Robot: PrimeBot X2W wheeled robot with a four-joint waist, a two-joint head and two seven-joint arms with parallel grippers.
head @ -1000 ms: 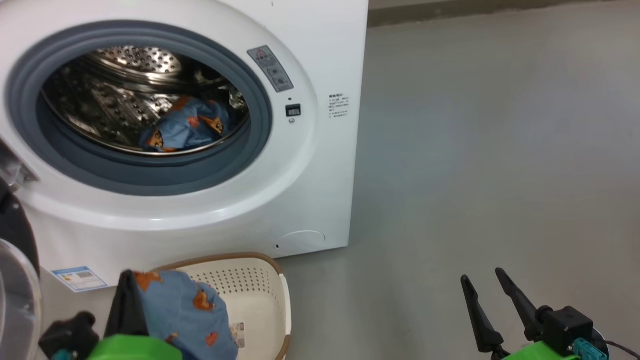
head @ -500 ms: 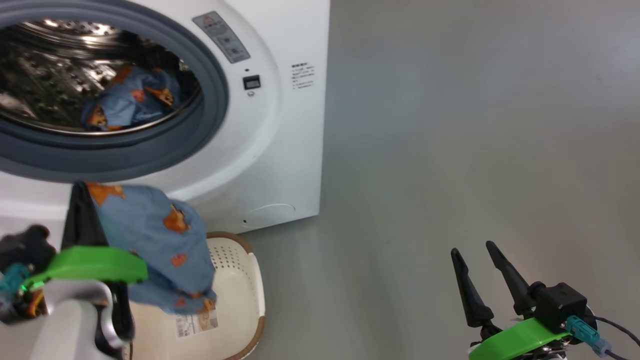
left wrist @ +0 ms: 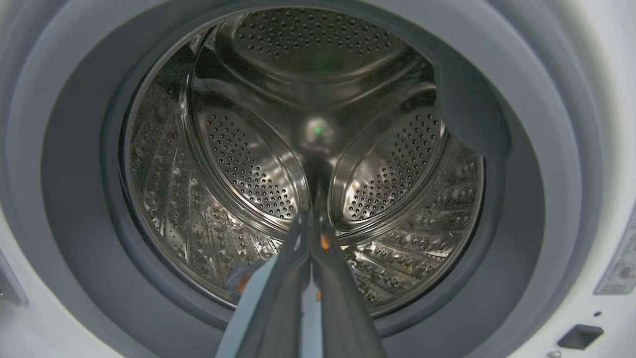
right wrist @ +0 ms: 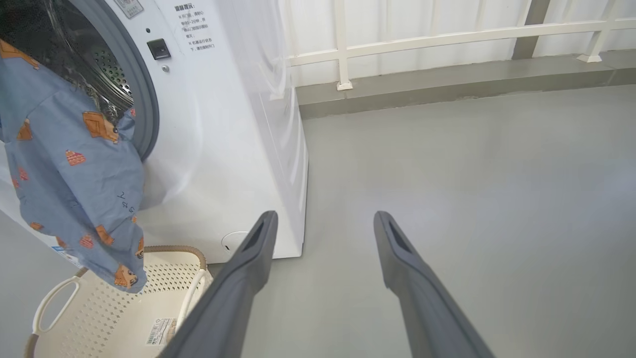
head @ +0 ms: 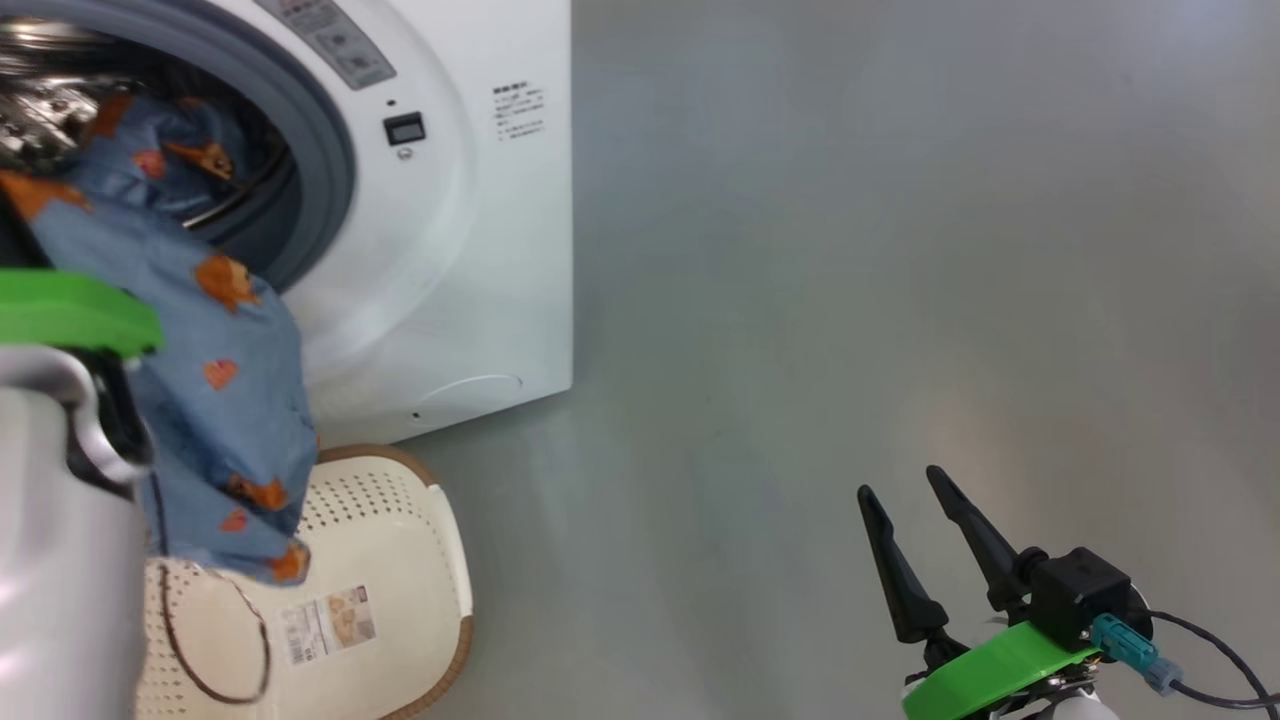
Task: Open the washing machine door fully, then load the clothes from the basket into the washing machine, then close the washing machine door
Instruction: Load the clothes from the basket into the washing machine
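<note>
Grey floor (head: pixel 850 250) runs bare to the right of the washing machine (head: pixel 480 250), and in the right wrist view a white railing (right wrist: pixel 343 44) lines the far wall.

We see the left gripper (left wrist: pixel 312 223) up in front of the machine's mouth. Its two dark fingers are pressed together and pointing straight into the steel drum (left wrist: pixel 238 159), ringed by the grey gasket (left wrist: pixel 521 199). Slivers of blue and orange cloth show between and beside those fingers, so they are clamped on a garment. That held garment (head: pixel 210 400) drapes down from the gripper across the front of the machine. Its hem hangs over the far side of the basket (head: pixel 440 520). We cannot tell whether cloth and rim touch.

The right gripper (head: pixel 900 480) hangs over the open floor, well apart from the machine and the basket. Its fingers are spread wide with nothing between them.

Counting, we find two pieces of the clothes: the held one, and a second garment (head: pixel 170 150) lying low inside the drum behind it. We also count one basket, with one label (head: pixel 330 625) on its perforated bottom, one washing machine and two grippers.
</note>
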